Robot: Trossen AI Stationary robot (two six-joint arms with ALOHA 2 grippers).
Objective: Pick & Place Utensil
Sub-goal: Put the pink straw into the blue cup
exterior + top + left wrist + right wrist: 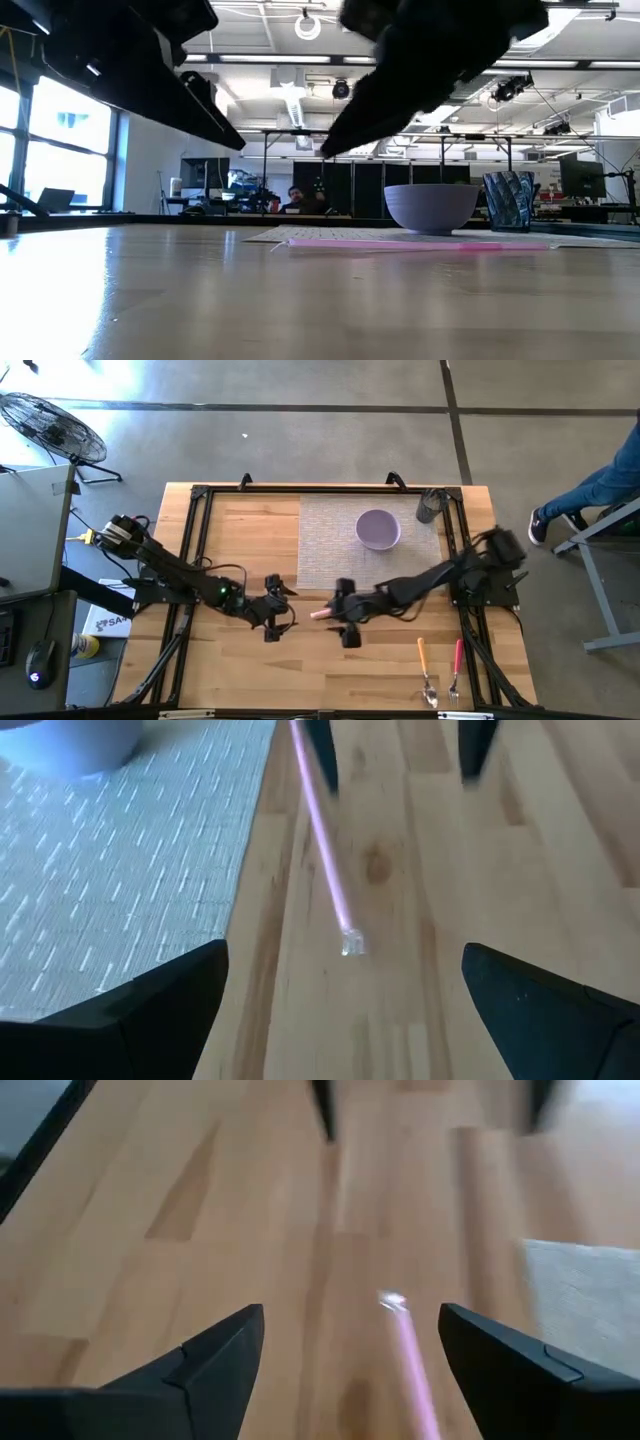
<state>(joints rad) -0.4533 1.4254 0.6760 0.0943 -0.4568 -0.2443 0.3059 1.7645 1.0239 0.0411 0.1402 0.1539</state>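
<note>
- Near the centre of the high view, your right gripper [343, 622] sits over the pink utensil [320, 614], which lies flat on the bare wood of the table [380, 670] just below the mat [330, 540].
- Its jaws stand apart on either side of the utensil, not touching it.
- Your left gripper [274, 612] is just left of it, jaws fully spread, holding nothing.
- You'll find the purple bowl [378, 528] on the mat, upper middle.
</note>
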